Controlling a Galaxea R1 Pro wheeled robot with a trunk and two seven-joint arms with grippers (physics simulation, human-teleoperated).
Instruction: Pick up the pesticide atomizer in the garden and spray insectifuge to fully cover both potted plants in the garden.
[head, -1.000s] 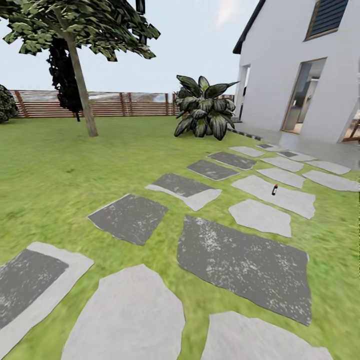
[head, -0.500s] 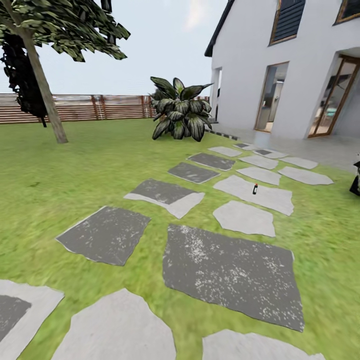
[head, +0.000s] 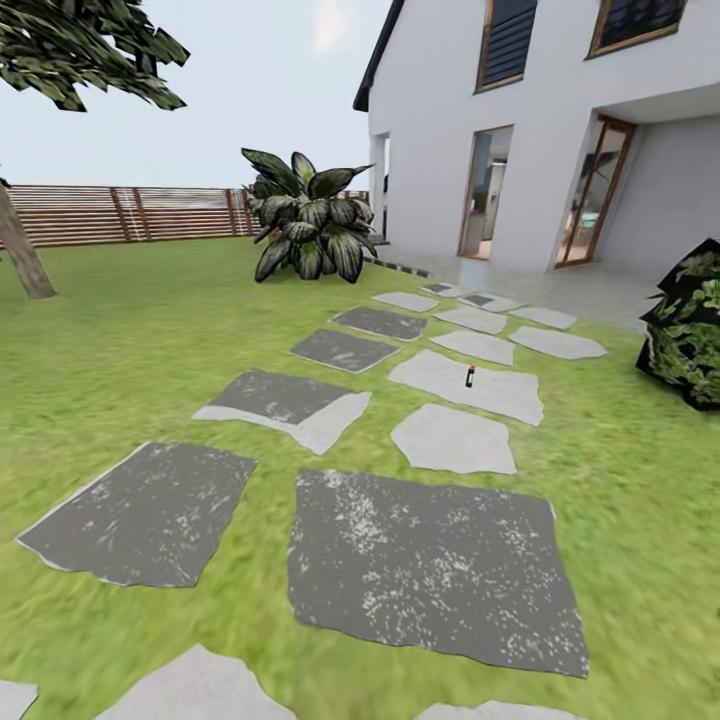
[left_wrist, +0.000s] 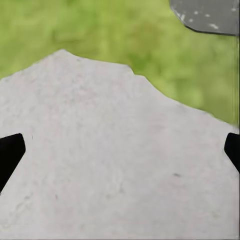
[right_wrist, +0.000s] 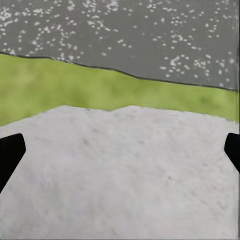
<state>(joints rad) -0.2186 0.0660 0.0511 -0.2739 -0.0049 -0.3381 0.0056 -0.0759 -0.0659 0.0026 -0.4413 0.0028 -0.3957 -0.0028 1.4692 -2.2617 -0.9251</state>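
The pesticide atomizer (head: 469, 377), a small dark bottle, stands upright on a pale stepping stone (head: 470, 385) some way ahead, right of centre in the head view. The potted plants are out of view. In the left wrist view my left gripper (left_wrist: 120, 155) is open above a pale stone, its black fingertips (left_wrist: 10, 156) far apart with nothing between them. In the right wrist view my right gripper (right_wrist: 120, 155) is open too, hanging over a pale stone beside a strip of grass and a dark stone (right_wrist: 125, 35).
Pale and dark stepping stones (head: 430, 560) run across the lawn toward the white house (head: 520, 130). A big broad-leaved plant (head: 305, 215) stands by the house corner. A dark leafy shrub (head: 690, 325) sits at the right edge. A wooden fence (head: 120, 213) and a tree trunk (head: 22, 260) lie far left.
The camera has swung to the right, so the whole scene has slid left. The house fills more of the picture and the dark shrub has come in at the right edge.
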